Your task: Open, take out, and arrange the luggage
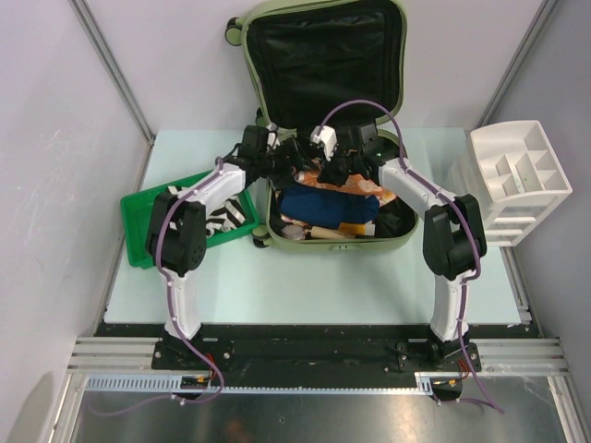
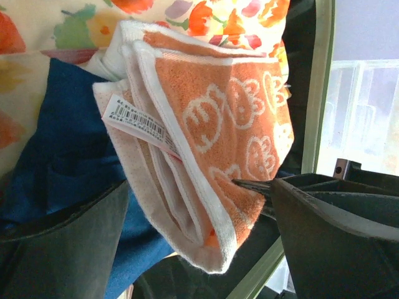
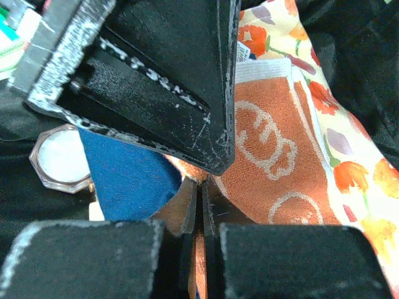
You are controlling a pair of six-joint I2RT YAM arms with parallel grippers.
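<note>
Desk (image 1: 305, 277) carries luggage (image 1: 323, 55) at centre-back. Lid open and raised, black lining showing, base packed. Green tray (image 1: 138, 231) just beside its left side; white organizer (image 1: 517, 175) apart at right. Blue garment (image 1: 328, 205) inside base. Orange towel (image 2: 218, 124) folded, lying over blue garment and floral cloth (image 2: 206, 15). Left jaws released, straddling towel. Right jaws clenched on towel edge.
</note>
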